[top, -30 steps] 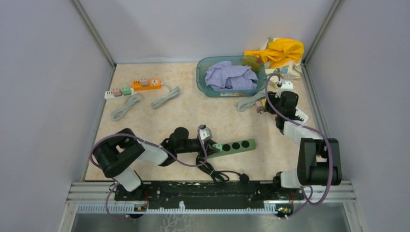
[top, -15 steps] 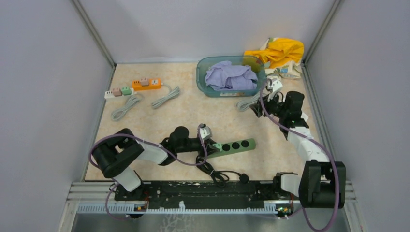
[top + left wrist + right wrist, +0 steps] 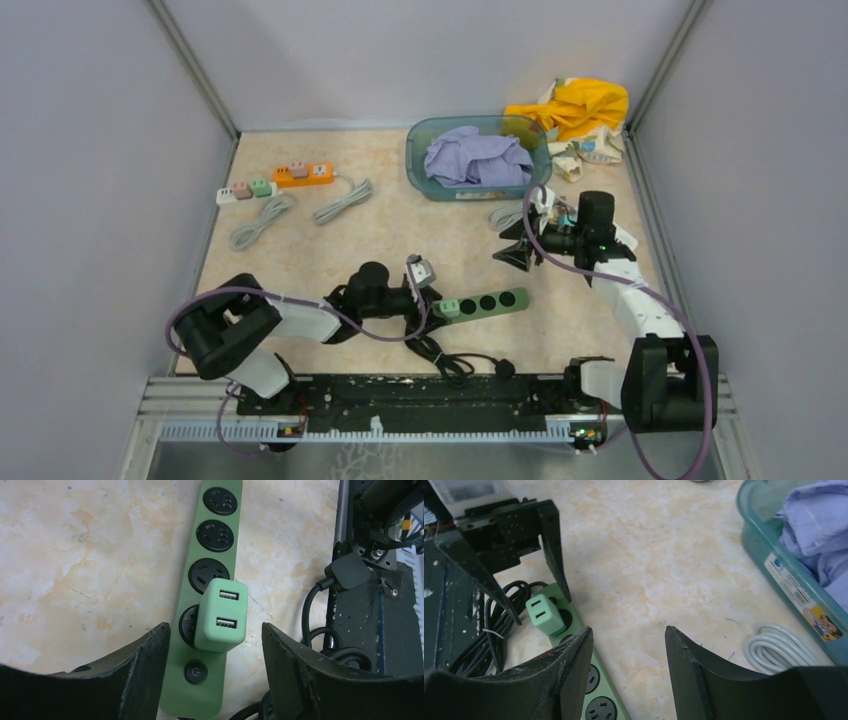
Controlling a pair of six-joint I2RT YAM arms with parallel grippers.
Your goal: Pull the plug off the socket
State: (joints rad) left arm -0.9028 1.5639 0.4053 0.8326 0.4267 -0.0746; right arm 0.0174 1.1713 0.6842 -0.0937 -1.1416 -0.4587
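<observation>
Left gripper (image 3: 215, 628) reaches in low at lower centre, jaws spread either side of the plug (image 3: 221, 615), not touching it. Right gripper (image 3: 629, 630) hovers right of centre, fingers apart and empty. The green power strip (image 3: 215, 553) lies flat, the mint plug seated by its switch. Up top, a teal basin (image 3: 415, 150) holds purple cloth (image 3: 475, 158).

Lab test cell; grey walls (image 3: 90, 150); aluminium frame (image 3: 196, 66)

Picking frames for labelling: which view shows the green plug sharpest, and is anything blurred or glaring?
Left wrist: pale green two-port USB plug crisp, evenly lit, no glare. Right wrist: near black fingers soft, plug smaller. Top external: plug tiny.
</observation>
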